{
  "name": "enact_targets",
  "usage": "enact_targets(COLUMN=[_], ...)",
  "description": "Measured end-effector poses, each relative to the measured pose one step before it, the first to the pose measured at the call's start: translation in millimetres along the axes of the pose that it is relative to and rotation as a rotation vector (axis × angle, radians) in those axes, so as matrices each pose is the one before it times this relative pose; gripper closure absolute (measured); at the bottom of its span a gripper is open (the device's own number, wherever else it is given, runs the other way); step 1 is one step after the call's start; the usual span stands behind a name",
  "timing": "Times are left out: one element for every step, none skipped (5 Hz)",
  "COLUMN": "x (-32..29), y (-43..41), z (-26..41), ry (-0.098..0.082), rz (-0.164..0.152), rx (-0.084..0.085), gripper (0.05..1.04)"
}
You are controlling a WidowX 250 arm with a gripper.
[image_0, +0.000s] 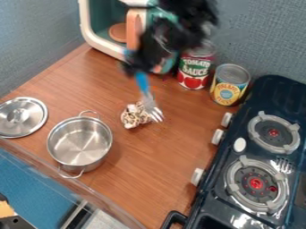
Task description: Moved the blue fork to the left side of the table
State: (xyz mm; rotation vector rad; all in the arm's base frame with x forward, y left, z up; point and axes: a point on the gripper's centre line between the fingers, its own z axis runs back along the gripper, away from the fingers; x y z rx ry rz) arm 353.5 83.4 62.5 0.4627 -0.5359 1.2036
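The black two-finger gripper (pixel 136 66) pinches the blue-handled fork with silver metal tines (pixel 142 82) by its handle over the brown wooden counter (pixel 161 170), the tines slanting down at a small mottled cream-and-brown object (pixel 135 116). Toward the back, one metal can (pixel 195 74) wears a red label with white lettering on green, and the can with a yellow label (pixel 229 85) beside it also carries print. A two-handled stainless-steel pot (pixel 79 142) stands near a round metal lid (pixel 19 117) at left.

A passage crosses the brown wooden tabletop (pixel 156 167) between the shiny steel pot (pixel 81 143) and the black toy stove (pixel 229 156); the round silver lid (pixel 24 117) obstructs the left corner.
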Motion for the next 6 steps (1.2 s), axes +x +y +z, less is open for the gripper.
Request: enact_targets(x=[33.23, 11.87, 13.89, -1.7, 7.72, -3.18], y=[17.17, 10.16, 2.74, -5.91, -3.65, -1.59], z=[-23.42, -33.15, -25.57, -13.92, -9.87, -22.65], ry=[0.13, 0.0854, 0.1213, 0.0888, 0.0222, -0.0361], rz=[0.1134, 0.0521, -0.0054, -0.0801, -0.0253, -0.1943], rx=[0.0427, 0.0772, 0.0249, 0.0243, -0.0663, -0.1179], gripper=[0.678, 0.678, 0.678, 0.678, 0.678, 0.678])
